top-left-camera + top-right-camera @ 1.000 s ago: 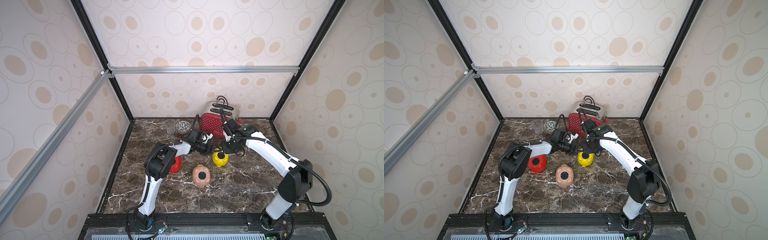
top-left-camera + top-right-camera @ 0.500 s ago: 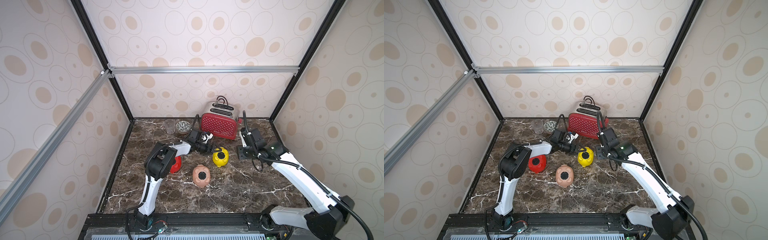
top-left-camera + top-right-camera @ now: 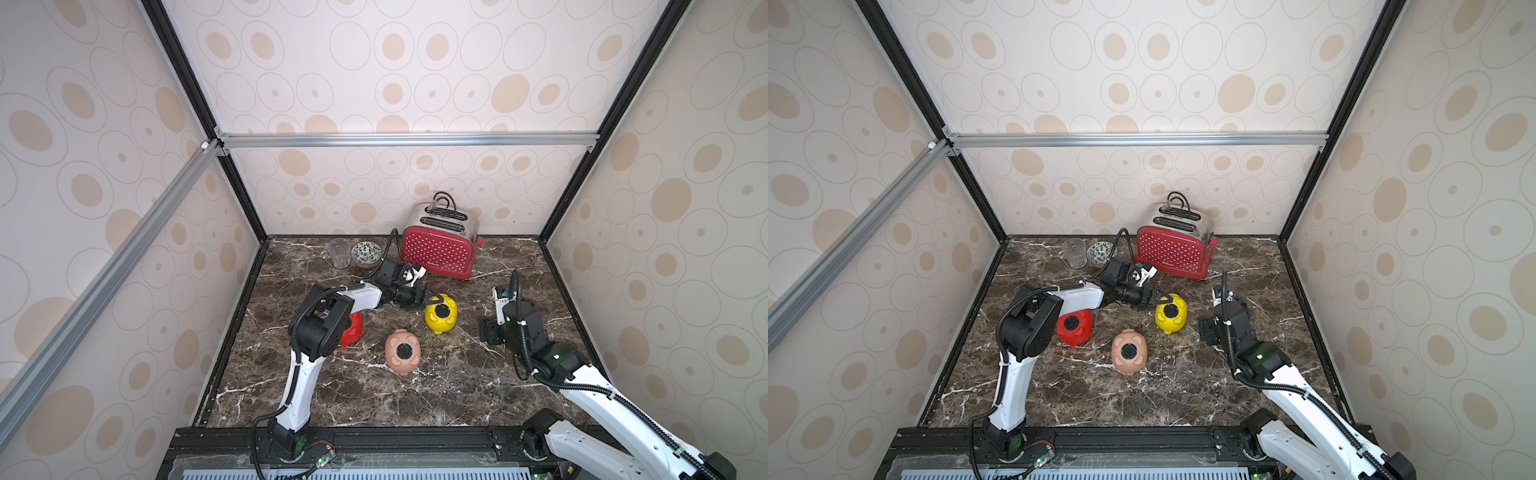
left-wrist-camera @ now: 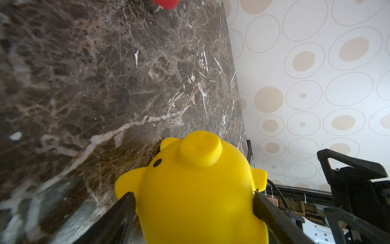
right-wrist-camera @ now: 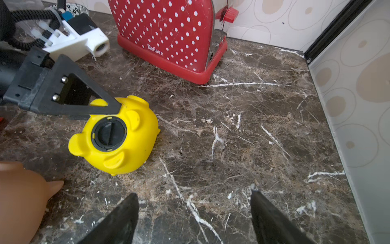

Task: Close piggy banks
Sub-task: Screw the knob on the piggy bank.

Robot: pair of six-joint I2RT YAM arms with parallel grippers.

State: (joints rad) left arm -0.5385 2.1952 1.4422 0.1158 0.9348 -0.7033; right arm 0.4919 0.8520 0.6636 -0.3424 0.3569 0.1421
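Three light, hard, probably slippery pigs [image 3: 1128,353] lie belly-up mid-table. Left gripper [image 4: 193,194] clamps the yellow pig's [image 5: 126,156] flanks, the sensible hold; right gripper [image 5: 193,194] stands wide, empty.

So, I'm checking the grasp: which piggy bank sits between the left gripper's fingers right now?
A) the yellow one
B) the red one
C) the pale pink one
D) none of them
A: in the left wrist view the left gripper has a finger pressed against each side of the yellow piggy bank.
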